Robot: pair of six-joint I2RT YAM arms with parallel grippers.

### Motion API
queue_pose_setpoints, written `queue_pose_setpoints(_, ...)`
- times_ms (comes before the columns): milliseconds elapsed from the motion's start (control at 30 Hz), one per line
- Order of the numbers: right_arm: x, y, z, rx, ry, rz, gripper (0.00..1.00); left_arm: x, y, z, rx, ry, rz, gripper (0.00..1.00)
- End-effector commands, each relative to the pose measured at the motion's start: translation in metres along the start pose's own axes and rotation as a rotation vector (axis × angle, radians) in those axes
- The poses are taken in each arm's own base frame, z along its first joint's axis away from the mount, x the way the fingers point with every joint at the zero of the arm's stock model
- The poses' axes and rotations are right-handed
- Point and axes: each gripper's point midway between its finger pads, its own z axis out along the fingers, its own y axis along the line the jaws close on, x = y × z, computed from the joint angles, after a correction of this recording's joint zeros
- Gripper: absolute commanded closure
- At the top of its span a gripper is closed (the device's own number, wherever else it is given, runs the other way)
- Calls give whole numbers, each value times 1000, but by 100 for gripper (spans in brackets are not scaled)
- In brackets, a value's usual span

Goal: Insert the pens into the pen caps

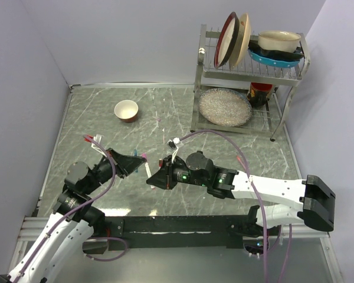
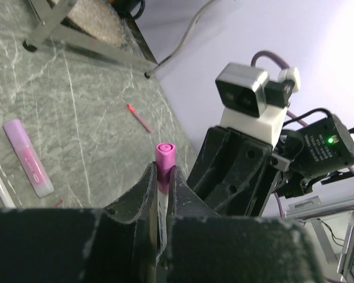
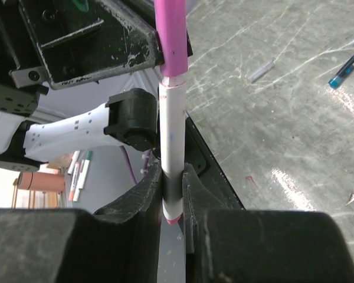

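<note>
The left end effector [image 2: 163, 177] is closed on a magenta cap [image 2: 165, 154]. Its two dark fingers pinch the cap's lower part, and the round closed end stands out above their tips. The right end effector [image 3: 172, 177] is clamped around a white pen [image 3: 171, 135], gripping the barrel near its pink rear end, which shows just below the fingers.

In the right wrist view the pen runs straight up and away from the right end effector. Its far end meets the mouth of the magenta cap directly ahead. Whether the tip is seated inside cannot be told.

From above, the two end effectors face each other over the near middle of the worktop [image 1: 236, 194]. The pen and cap are held off the surface in the short gap between them.

To the left of the left end effector, a lilac cap [image 2: 28, 156] lies flat on the worktop, and a slim red piece [image 2: 140, 118] lies further ahead of it. To the right of the right end effector and well ahead, a teal-blue stick [image 3: 348, 65] lies on the worktop. A small bowl [image 1: 126, 110] sits far beyond both end effectors, and a dish rack [image 1: 203, 88] stands at the far right
</note>
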Motion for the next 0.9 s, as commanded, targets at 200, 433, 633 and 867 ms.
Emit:
queue_pose_setpoints(200, -66, 21, 3, -29, -201, -24, 100, 23, 2, -9, 29, 77, -71, 99)
queue_pose_setpoints(433, -60, 29, -1, -83, -180, -75, 100, 18, -5, -14, 22, 61, -49, 56)
queue_pose_setpoints(633, -37, 33, -2, -150, -108, -69, 100, -3, -19, -11, 35, 9, 13, 26)
queue_pose_setpoints(867, -21, 38, -2, -185, -62, -72, 100, -21, -27, 2, 19, -2, 88, 23)
